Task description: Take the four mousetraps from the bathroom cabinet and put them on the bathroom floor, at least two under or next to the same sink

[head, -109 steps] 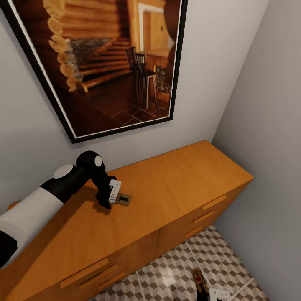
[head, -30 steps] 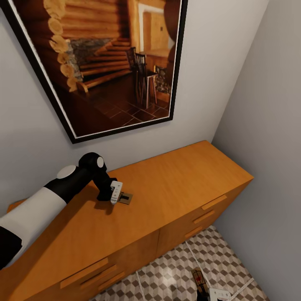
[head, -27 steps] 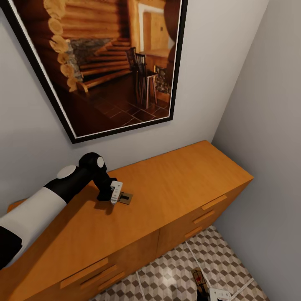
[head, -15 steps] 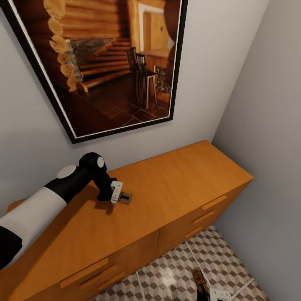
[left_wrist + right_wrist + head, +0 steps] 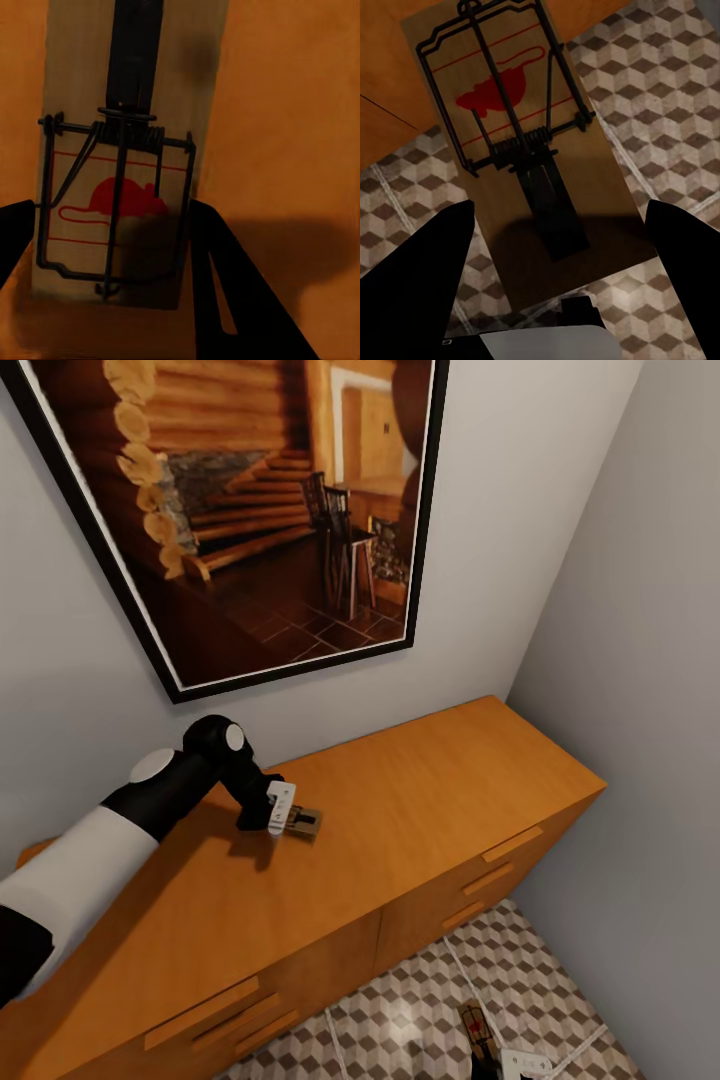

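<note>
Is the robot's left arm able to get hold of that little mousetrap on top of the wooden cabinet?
Probably yes. The left gripper is already down at the mousetrap on the cabinet top, its fingers on either side of the board in the left wrist view. Whether it is clamped yet is unclear.

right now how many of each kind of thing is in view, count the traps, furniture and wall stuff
mousetraps: 2
cabinet: 1
framed picture: 1
total: 4
</note>
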Controlling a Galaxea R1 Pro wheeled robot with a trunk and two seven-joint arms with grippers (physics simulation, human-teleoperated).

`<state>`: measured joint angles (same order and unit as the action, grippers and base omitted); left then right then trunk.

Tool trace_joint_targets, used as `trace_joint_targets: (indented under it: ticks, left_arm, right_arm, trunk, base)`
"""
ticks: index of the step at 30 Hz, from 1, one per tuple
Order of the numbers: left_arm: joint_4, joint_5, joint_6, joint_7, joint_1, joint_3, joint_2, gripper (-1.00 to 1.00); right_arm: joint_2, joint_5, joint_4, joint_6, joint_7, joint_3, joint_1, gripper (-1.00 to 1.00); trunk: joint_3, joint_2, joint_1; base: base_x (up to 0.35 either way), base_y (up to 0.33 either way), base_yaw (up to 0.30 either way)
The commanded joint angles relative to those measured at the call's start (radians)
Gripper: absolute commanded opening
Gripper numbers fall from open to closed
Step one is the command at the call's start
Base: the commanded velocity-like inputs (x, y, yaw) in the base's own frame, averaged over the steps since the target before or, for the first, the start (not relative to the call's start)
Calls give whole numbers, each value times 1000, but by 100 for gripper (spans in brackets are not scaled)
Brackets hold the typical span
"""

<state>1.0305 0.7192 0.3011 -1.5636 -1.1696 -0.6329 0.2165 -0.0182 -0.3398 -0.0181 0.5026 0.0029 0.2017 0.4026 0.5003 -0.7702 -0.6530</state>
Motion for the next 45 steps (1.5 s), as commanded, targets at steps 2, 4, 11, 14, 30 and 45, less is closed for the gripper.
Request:
trace_joint_targets:
  ticks: [2,4,11,14,30,45]
  left_arm:
    - [13,3,6,-5,-1,13,0,-100]
    - [24,3,6,-6,-1,21,0,-100]
    - [52,3,6,-7,-1,33,0,-100]
    - [70,3,6,-7,-1,34,1,-100]
    - [76,4,7,-7,-1,32,4,-100]
    - [81,5,9,-7,-1,30,4,-100]
  right_arm:
    - [0,-10,1,4,0,8,1,-100]
    - [0,-10,1,4,0,8,1,-100]
    - [-1,-10,1,3,0,8,1,-100]
    - [-1,-10,1,5,1,8,1,-100]
    - [5,-8,1,17,71,8,1,-100]
    - [4,-8,1,14,71,8,1,-100]
  trunk:
    - [1,-1,0]
    - [1,-1,0]
    - [1,-1,0]
    - [1,-1,0]
    - [1,-1,0]
    - [1,-1,0]
  base:
    - [0,0,0]
    - [0,0,0]
    - [0,0,0]
    - [0,0,0]
    - [0,0,0]
    - [0,-11,0]
